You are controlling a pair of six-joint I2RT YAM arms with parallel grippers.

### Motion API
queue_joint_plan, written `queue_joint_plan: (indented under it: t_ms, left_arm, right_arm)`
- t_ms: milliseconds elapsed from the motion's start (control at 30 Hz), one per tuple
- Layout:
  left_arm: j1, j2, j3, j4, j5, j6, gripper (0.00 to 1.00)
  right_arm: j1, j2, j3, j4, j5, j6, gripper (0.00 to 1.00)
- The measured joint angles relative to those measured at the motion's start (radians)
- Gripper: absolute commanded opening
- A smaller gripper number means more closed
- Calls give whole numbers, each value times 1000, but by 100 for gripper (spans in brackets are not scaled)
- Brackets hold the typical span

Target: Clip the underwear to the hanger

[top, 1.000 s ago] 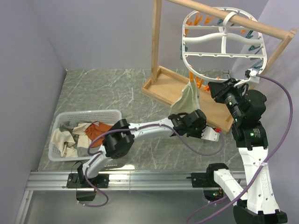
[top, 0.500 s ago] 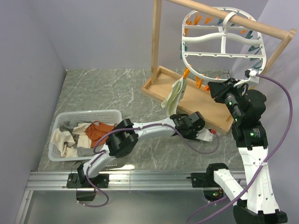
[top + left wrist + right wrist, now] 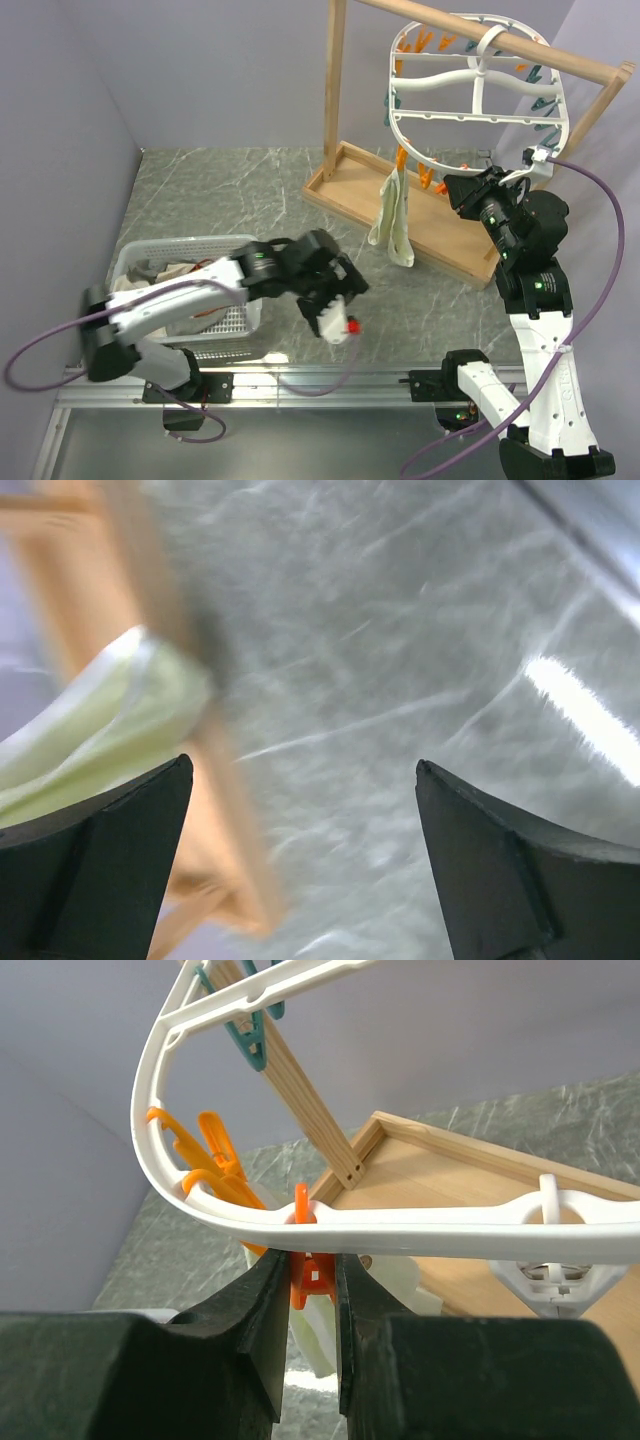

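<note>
The underwear (image 3: 392, 222), pale cream-yellow, hangs limp from the lower rim of the white oval hanger (image 3: 470, 85), over the wooden base. My right gripper (image 3: 455, 190) is shut on an orange clothespin (image 3: 310, 1275) just under the hanger rim (image 3: 400, 1228), and the underwear (image 3: 322, 1345) dangles from another orange pin further left. My left gripper (image 3: 340, 300) is low over the table, well left of the cloth, open and holding nothing. In the left wrist view its gripper (image 3: 300, 765) frames bare marble, with the underwear (image 3: 100, 720) blurred at far left.
The wooden frame stand (image 3: 335, 90) holds the hanger on its top bar, and its tray base (image 3: 345, 190) lies beneath. A white basket (image 3: 180, 245) of cloths sits at the left, partly covered by my left arm. More orange and teal pins (image 3: 420, 45) line the rim.
My left gripper opened, let go of the underwear and swung back left towards the basket. The underwear dropped to hang straight from its pin. My right arm has not moved.
</note>
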Motion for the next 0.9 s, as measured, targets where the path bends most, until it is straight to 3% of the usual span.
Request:
queue_joint_plan:
  t_ms: [67, 167, 400, 900]
  left_arm:
    - [47, -127, -65, 8, 42, 134, 99]
    - [118, -201, -93, 42, 80, 301, 99]
    - [158, 7, 62, 155, 140, 492, 99]
    - [158, 245, 104, 234, 89, 686, 99]
  right_arm:
    - [0, 1, 0, 3, -2, 0, 0]
    - [0, 2, 0, 4, -6, 0, 0]
    - [0, 8, 0, 5, -10, 1, 0]
    - [0, 10, 0, 5, -11, 1, 0]
